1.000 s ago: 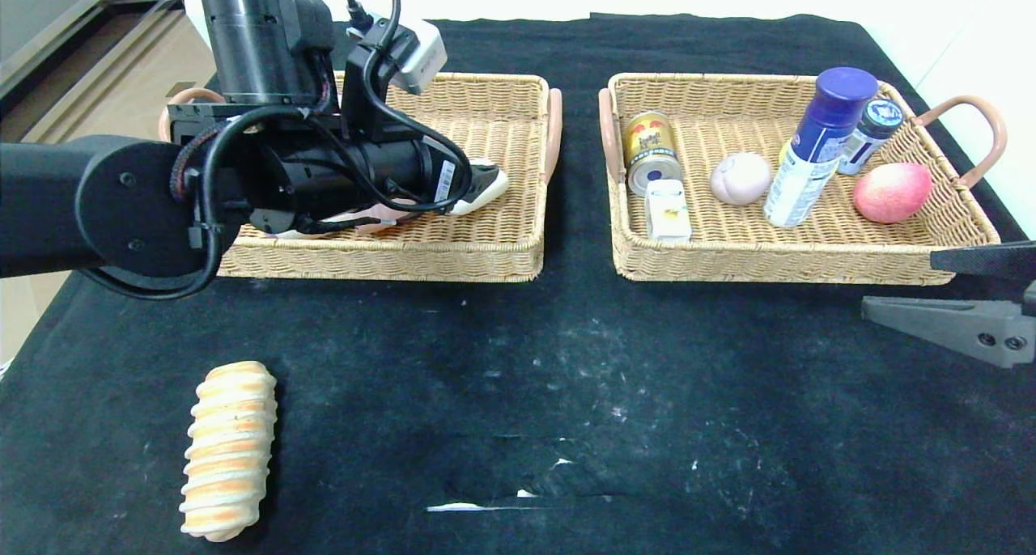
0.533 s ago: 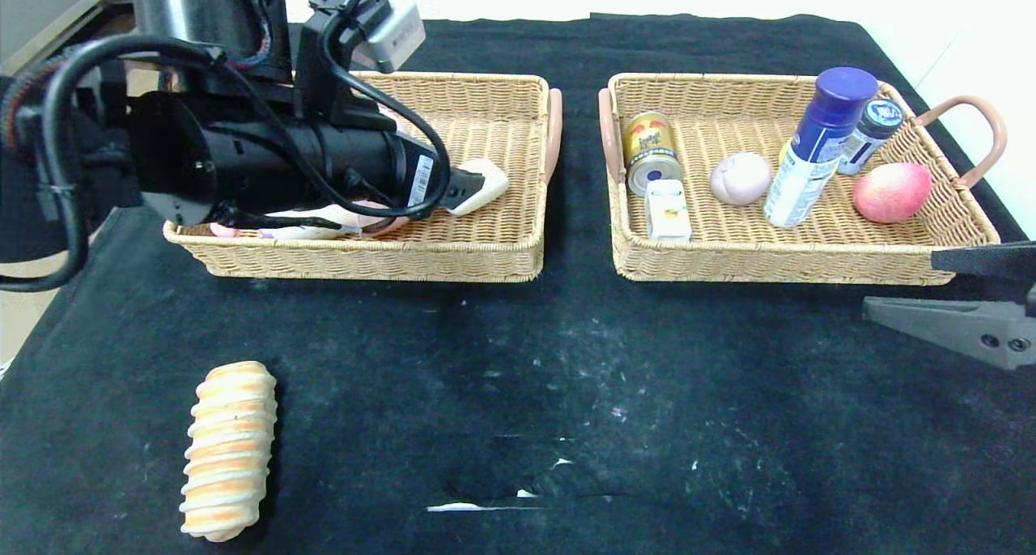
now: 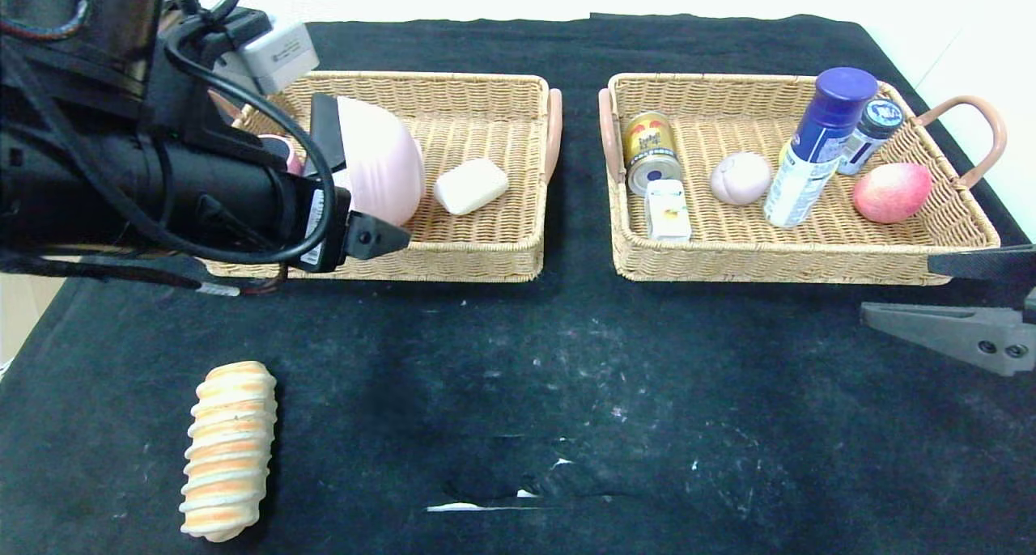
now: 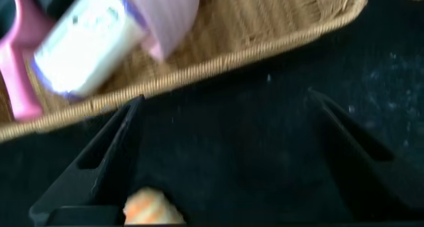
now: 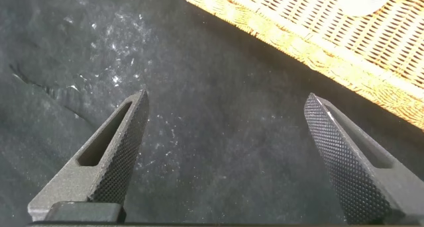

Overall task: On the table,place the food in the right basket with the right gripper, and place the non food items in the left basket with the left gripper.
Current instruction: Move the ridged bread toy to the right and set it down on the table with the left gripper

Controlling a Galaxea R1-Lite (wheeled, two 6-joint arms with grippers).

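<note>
Black cloth, scuffed with pale marks and torn near the lower middle, covers the table [image 3: 566, 361], with light flooring at the upper left of the frame and white surfaces along the top and right edges. Two wicker baskets sit in the upper half: the left basket [image 3: 486, 256] holds a pink bowl [image 3: 380, 167] and a white soap bar [image 3: 471, 186], the right basket [image 3: 777, 260] a can, bottles and an apple [image 3: 892, 192]. The left gripper [image 3: 348, 179] hangs spread and empty over the left basket's front corner, the right gripper [image 3: 971, 304] rests spread and empty at the right edge, and the striped bread roll [image 3: 229, 448] lies on the cloth at lower left.
</note>
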